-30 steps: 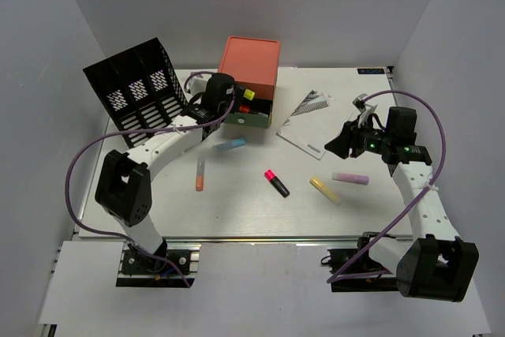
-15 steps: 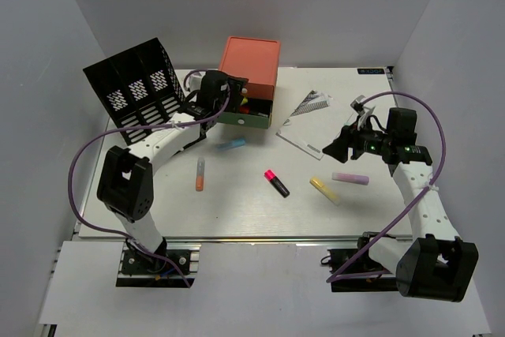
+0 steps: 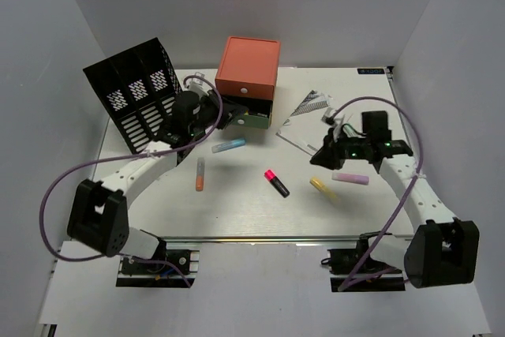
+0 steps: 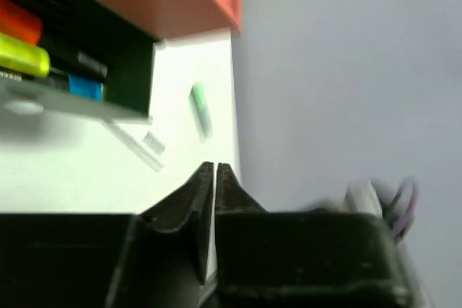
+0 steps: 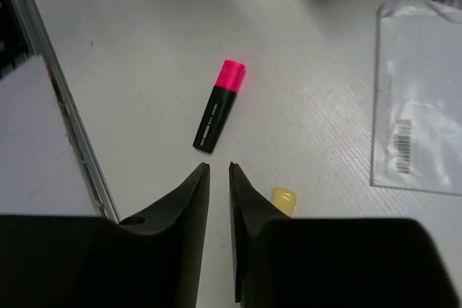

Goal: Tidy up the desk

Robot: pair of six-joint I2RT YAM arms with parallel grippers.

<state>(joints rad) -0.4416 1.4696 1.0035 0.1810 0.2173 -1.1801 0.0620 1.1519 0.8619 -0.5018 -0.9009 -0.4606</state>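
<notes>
The white desk (image 3: 252,211) carries loose markers: a blue one (image 3: 229,146), an orange one (image 3: 200,173), a pink-capped black one (image 3: 276,183), a yellow one (image 3: 323,189) and a lilac one (image 3: 349,178). My left gripper (image 3: 229,119) is shut and empty in front of the open drawer (image 4: 79,102) of the orange drawer unit (image 3: 247,75), where several markers lie. My right gripper (image 5: 219,167) hovers over the desk with a narrow gap between its fingers and nothing in it. It is just short of the pink-capped marker (image 5: 220,104), with the yellow marker (image 5: 284,198) beside its right finger.
A black mesh file organiser (image 3: 134,92) stands at the back left. A spiral notebook and a clear packet (image 3: 304,122) lie at the back right. A green marker (image 4: 201,110) lies on the desk to the right of the drawer unit. A metal rail (image 5: 65,106) runs along the desk's near edge.
My left arm drew back from the drawer and its jaws closed. My right arm shifted left toward the desk's middle and its jaws narrowed.
</notes>
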